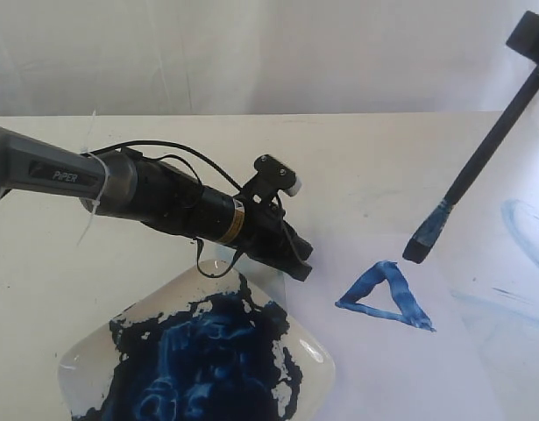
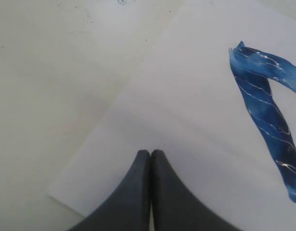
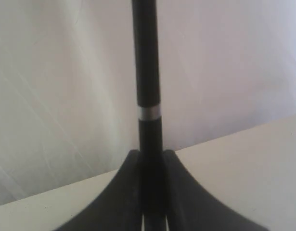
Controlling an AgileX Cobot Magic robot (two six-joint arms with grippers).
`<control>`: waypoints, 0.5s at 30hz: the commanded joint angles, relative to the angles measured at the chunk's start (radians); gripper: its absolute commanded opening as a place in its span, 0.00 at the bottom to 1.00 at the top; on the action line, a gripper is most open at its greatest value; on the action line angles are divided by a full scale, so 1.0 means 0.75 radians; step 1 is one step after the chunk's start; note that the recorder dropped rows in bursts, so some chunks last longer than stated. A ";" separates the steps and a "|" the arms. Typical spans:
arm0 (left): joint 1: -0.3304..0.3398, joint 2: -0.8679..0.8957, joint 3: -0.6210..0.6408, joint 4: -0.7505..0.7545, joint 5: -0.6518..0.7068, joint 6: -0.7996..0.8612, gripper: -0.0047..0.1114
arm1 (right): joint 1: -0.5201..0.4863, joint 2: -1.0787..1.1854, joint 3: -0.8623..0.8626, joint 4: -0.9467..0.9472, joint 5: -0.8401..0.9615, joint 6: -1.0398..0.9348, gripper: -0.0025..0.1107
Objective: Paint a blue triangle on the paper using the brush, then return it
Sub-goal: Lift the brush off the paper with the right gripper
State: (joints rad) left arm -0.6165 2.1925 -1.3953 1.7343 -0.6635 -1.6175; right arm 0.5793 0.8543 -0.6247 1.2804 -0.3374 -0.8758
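Right gripper: jaws clamped on the black handle of the brush. The brush slants down, with its blue bristles just beside the top corner of the blue triangle; contact with the paper cannot be told.
Left gripper: fingers pressed together, holding nothing, above the paper near its corner, beside the paint dish.
Triangle: hollow and streaky, on the paper.

White rectangular paper sheet lies on the cream worktop, right of centre. Hollow triangle of blue brushstrokes sits on it. Whitish paint dish stands front left, just beside the sheet. Black left arm reaches over the dish's far edge, jaws above the sheet's corner, left of the triangle. Long black-handled paintbrush slants down from the right jaws, tip just behind the triangle, apart.
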 commanded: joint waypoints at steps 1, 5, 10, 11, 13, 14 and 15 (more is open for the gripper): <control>-0.010 0.002 -0.002 0.013 0.007 -0.001 0.04 | -0.001 -0.079 0.072 0.019 0.009 -0.027 0.02; -0.010 0.002 -0.002 0.013 0.007 -0.001 0.04 | -0.001 -0.112 0.119 0.036 0.006 -0.025 0.02; -0.010 0.002 -0.002 0.013 0.005 -0.001 0.04 | -0.001 -0.114 0.164 0.036 0.006 -0.025 0.02; -0.010 0.002 -0.002 0.013 0.005 -0.001 0.04 | -0.001 -0.114 0.166 0.036 0.006 -0.025 0.02; -0.010 0.002 -0.002 0.013 0.005 -0.001 0.04 | -0.001 -0.114 0.169 0.036 0.006 -0.025 0.02; -0.010 0.002 -0.002 0.013 0.007 -0.001 0.04 | -0.001 -0.114 0.169 0.036 0.006 -0.025 0.02; -0.010 0.002 -0.002 0.013 0.007 -0.001 0.04 | -0.001 -0.114 0.169 0.036 0.006 -0.025 0.02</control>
State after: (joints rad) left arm -0.6165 2.1925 -1.3953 1.7343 -0.6635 -1.6175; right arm 0.5793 0.7765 -0.5024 1.3088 -0.3314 -0.8824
